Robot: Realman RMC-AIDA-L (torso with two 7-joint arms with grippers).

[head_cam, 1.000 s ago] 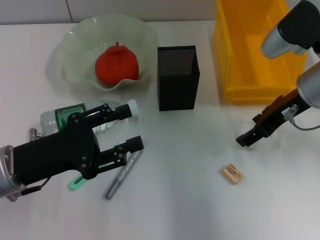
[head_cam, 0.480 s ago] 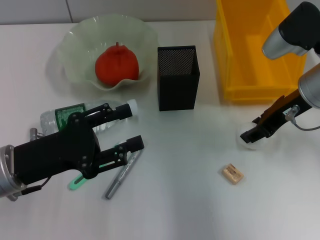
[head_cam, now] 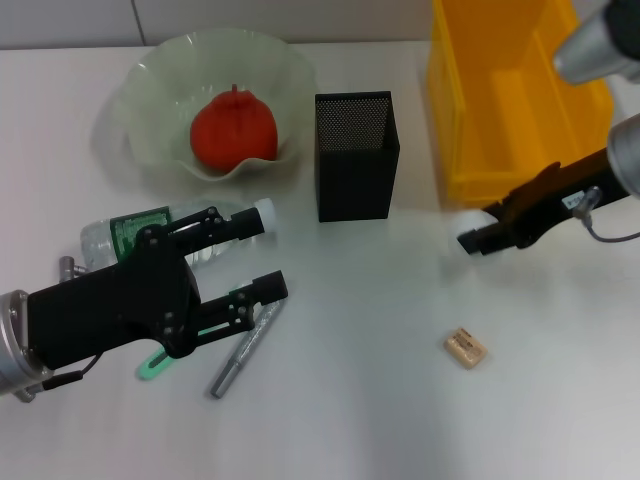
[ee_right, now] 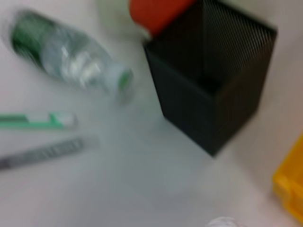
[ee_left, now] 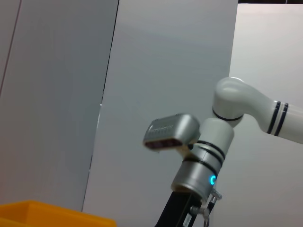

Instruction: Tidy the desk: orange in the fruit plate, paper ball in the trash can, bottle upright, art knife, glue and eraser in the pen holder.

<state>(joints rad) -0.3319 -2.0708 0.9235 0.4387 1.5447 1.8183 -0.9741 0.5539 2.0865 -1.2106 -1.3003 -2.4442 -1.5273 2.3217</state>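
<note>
White paper ball (head_cam: 466,222) pinched in the right hand (head_cam: 478,237), beside the trash can (head_cam: 505,95).

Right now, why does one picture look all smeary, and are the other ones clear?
The right wrist view is smeared: the bottle, the pen holder and the two long things lying near them have soft, streaky edges. The head view is crisp, with the eraser and the orange sharply outlined. The left wrist view is clear too, showing wall, the other arm and the edge of the trash can.

Black left tool (head_cam: 245,262), silver-white arms, black joint bands.
</note>
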